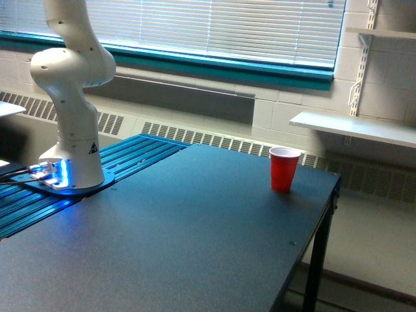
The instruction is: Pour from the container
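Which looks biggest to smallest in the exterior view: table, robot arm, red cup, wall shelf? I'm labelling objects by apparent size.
1. table, fills most of the frame
2. robot arm, though cut off at the top
3. wall shelf, also cropped and farther away, so unsure
4. red cup

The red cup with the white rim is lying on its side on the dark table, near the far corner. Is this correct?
Not quite. The exterior view shows the red cup standing upright, with its white rim at the top, and not lying on its side. The rest is right: it is on the dark table, near the far corner.
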Action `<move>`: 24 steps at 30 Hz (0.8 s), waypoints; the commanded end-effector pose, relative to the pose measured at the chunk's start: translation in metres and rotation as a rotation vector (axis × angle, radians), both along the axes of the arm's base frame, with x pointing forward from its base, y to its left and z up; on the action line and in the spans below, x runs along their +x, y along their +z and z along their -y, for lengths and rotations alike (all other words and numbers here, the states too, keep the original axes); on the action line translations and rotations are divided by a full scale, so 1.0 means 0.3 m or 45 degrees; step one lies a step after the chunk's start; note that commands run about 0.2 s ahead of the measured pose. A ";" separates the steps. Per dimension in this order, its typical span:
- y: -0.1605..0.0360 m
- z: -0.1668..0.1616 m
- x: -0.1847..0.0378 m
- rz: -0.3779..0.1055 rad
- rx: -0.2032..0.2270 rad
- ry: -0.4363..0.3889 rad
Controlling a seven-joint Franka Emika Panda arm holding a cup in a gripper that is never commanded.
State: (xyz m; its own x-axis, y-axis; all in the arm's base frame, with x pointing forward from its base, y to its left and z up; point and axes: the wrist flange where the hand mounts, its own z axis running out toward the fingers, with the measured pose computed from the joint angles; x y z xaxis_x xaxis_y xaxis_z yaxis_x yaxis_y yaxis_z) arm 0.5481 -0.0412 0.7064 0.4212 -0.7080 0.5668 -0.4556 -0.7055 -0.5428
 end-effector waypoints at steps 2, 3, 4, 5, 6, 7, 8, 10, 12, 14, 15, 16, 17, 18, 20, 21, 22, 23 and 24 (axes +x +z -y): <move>0.006 -0.076 0.001 0.013 -0.005 0.036; 0.005 -0.082 -0.001 0.013 -0.013 0.036; 0.004 -0.087 -0.003 0.013 -0.017 0.039; 0.004 -0.093 -0.005 0.015 -0.013 0.044; 0.003 -0.099 -0.008 0.016 -0.010 0.045; 0.001 -0.105 -0.011 0.016 -0.013 0.047; -0.001 -0.110 -0.014 0.014 -0.021 0.052; -0.005 -0.121 -0.021 0.013 -0.023 0.068; -0.012 -0.136 -0.029 0.013 -0.024 0.081; -0.021 -0.149 -0.038 0.015 -0.025 0.104; -0.027 -0.156 -0.044 0.015 -0.025 0.116; -0.033 -0.164 -0.050 0.014 -0.028 0.129; -0.041 -0.172 -0.056 0.012 -0.033 0.140; -0.048 -0.180 -0.063 0.012 -0.034 0.153; -0.064 -0.197 -0.078 0.008 -0.037 0.179; -0.073 -0.207 -0.086 0.006 -0.039 0.194; -0.082 -0.216 -0.094 0.004 -0.040 0.207; -0.091 -0.226 -0.103 0.000 -0.042 0.219; -0.100 -0.236 -0.111 -0.004 -0.045 0.230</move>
